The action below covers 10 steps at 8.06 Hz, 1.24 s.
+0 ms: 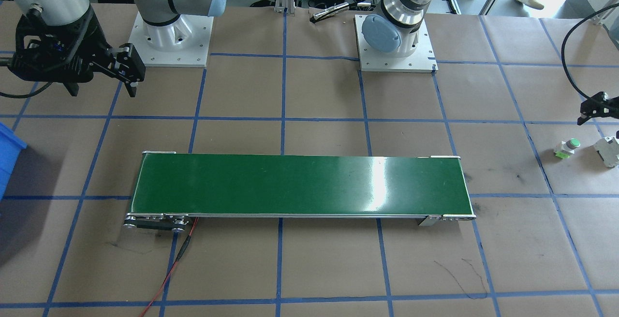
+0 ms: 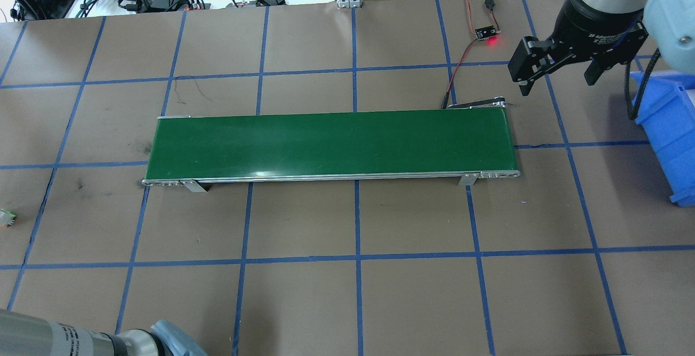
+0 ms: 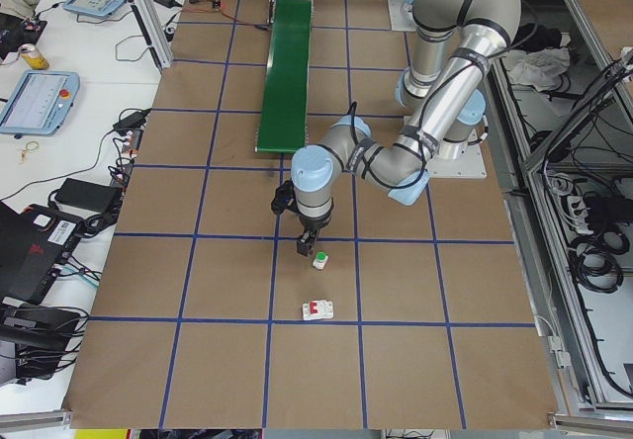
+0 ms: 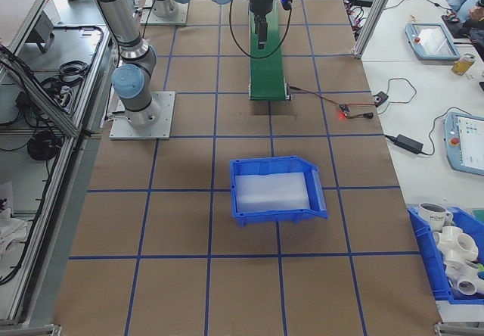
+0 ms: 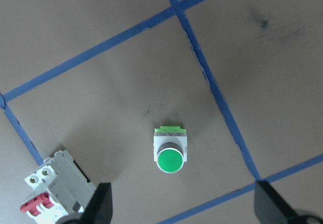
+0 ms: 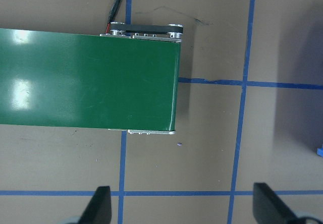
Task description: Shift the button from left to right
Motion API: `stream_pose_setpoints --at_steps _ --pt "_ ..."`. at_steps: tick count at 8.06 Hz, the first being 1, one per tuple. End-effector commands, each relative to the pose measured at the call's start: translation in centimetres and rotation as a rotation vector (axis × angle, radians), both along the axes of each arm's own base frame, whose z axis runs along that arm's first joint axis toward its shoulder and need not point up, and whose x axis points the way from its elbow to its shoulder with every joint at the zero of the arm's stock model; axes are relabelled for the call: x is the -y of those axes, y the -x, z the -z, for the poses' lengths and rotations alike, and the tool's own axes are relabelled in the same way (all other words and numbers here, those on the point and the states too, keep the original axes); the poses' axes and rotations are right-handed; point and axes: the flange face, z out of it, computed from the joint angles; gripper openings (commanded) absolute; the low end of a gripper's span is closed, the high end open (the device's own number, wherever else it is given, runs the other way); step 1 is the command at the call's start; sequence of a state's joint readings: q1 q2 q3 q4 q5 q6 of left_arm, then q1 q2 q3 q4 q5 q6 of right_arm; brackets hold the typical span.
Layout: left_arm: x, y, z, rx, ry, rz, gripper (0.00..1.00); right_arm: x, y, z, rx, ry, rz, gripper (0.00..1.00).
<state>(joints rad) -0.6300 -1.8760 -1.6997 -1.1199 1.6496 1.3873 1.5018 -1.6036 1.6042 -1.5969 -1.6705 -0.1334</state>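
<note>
I have not picked up the button [image 5: 170,155] yet. My left claw [image 5: 181,211] hangs over it, fingers apart, probably not touching.

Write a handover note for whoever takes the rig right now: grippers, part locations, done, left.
Left gripper: open, empty, fingers apart, hovering above the button.
Right gripper: open, empty, above the conveyor belt's end.
Button: upright on the table paper, on the robot's left, beside a grey-white breaker part, apart from it.
Blue bin: on the right side, nothing seen in it.
Done: nothing moved yet.
Left: grasp, transfer rightward.
</note>
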Motion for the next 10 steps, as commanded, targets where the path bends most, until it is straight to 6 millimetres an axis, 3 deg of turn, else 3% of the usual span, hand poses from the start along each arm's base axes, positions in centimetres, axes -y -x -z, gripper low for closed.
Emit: stream_pose_setpoints --at_steps 1,4,10 --pt "0.8 -1.9 6.4 -0.035 -0.047 0.024 1.0 0.0 0.0 0.0 0.0 -0.001 0.0 1.0" --pt "1.4 -2.7 10.0 -0.043 -0.051 0.024 1.0 0.0 0.0 0.3 0.0 -0.005 0.0 1.0" --pt "1.0 -2.9 11.5 -0.047 -0.108 0.069 1.0 -0.1 0.0 0.2 0.0 -0.002 0.0 1.0"
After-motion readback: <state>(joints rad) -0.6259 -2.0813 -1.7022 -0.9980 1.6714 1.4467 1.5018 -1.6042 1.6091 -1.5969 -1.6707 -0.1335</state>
